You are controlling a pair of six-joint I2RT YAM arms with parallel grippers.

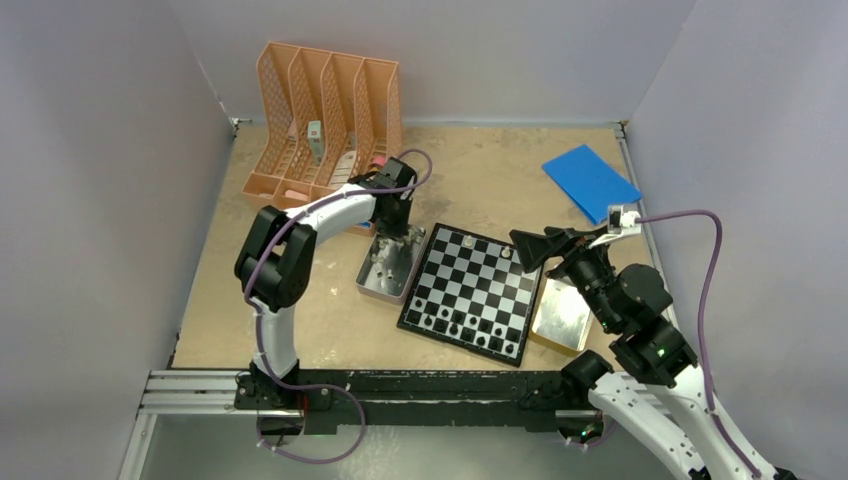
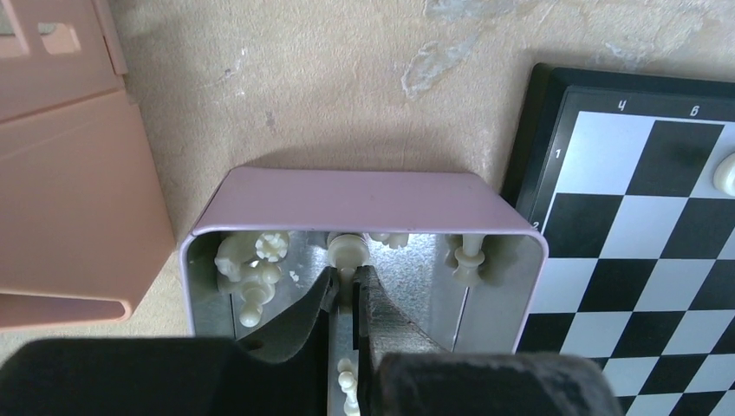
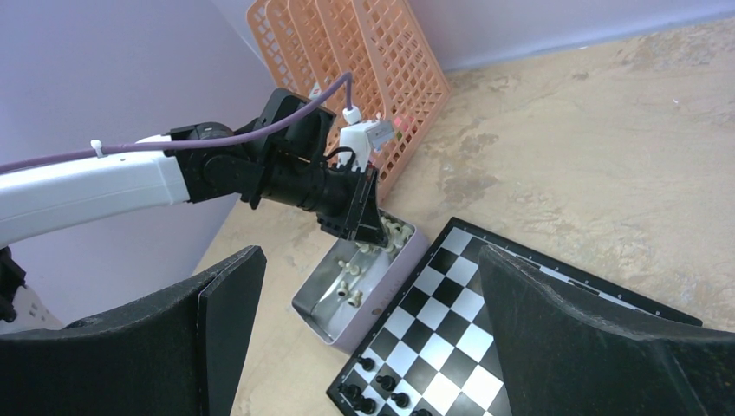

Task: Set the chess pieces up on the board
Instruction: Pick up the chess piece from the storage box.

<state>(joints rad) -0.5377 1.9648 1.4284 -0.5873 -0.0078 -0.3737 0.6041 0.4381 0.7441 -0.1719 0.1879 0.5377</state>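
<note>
Left end effector (image 2: 348,282) grips white piece (image 2: 347,250) near far wall of tin (image 2: 347,201)

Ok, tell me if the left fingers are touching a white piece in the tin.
Touching. Left wrist view: both fingers pinch the white piece, no gap showing.

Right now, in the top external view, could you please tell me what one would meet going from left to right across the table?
Peach file rack → open metal tin → chessboard → blue sheet.
</note>
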